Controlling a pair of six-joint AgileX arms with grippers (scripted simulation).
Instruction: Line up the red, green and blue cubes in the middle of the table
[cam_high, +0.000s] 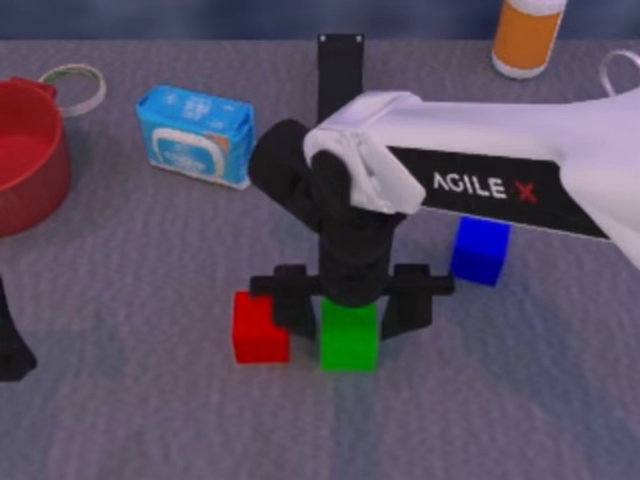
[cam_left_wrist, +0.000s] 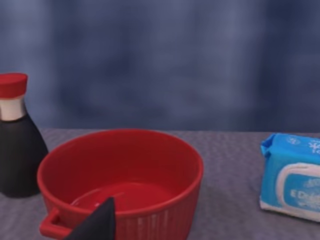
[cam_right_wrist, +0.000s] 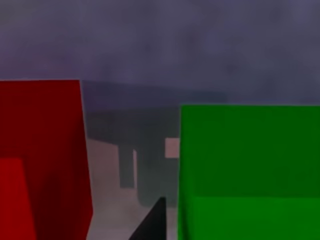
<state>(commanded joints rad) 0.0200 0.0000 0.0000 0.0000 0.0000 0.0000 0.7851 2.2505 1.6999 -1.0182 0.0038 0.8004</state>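
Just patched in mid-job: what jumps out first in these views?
The right arm's white-sleeved black claw stretches to mid-table and straddles the small bright green cube, fingers spread on either side. The small bright red cube sits just left of it with a gap between them, and the deep blue cube waits apart, farther back on the right.

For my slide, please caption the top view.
Right gripper straddles the green cube beside the red cube; blue cube apart.

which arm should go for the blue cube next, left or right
Right, probably. The right claw hangs over the green cube, beside the red cube, with the blue cube close on its own side. The left arm sits parked at the table's left edge.
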